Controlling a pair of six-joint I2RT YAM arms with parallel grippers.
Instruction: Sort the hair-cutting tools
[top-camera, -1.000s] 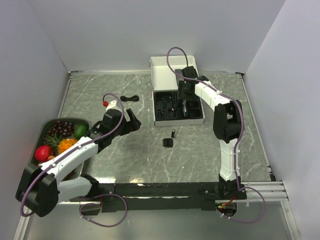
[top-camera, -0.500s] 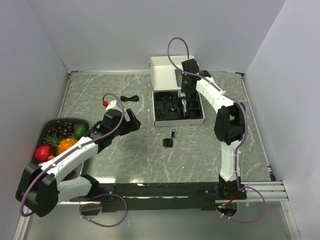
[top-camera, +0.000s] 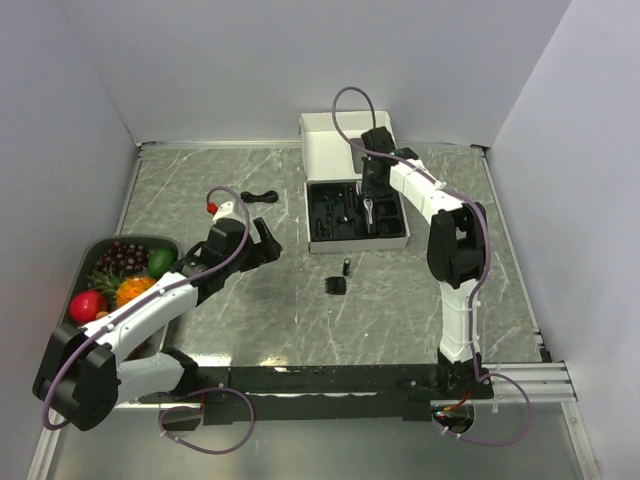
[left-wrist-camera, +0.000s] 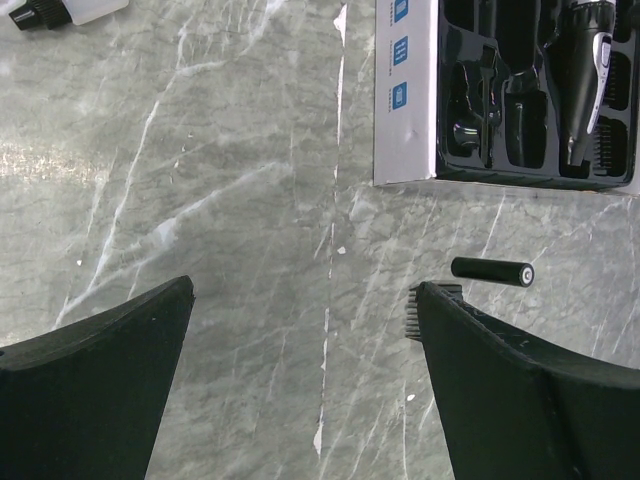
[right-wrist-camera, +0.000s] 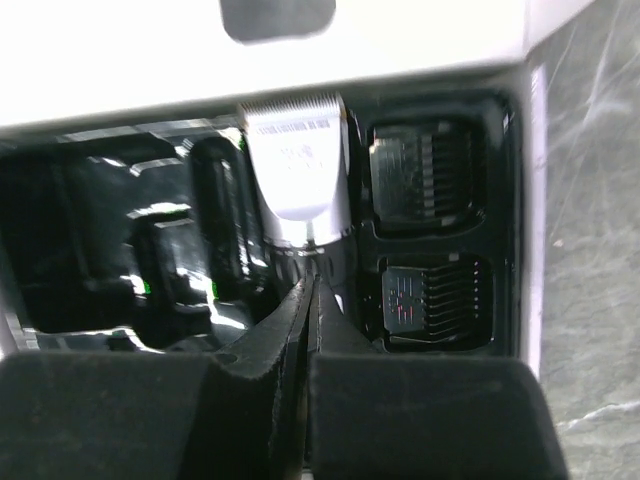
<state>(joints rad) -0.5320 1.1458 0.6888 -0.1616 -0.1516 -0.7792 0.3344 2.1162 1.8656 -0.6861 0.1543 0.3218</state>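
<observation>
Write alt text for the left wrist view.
The left gripper, open, frames a grey marble table between its black fingers. A small black cylinder lies beside one finger, a comb guard peeking out there; the clipper sits in its tray at top right.

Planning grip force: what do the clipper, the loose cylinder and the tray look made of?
Clipper: silvery head, brushed-metal look with a toothed blade; may be plated plastic. Cylinder: smooth black, soft sheen, likely plastic. Tray: glossy black, sharp highlights on moulded pockets, likely thin formed plastic.
</observation>
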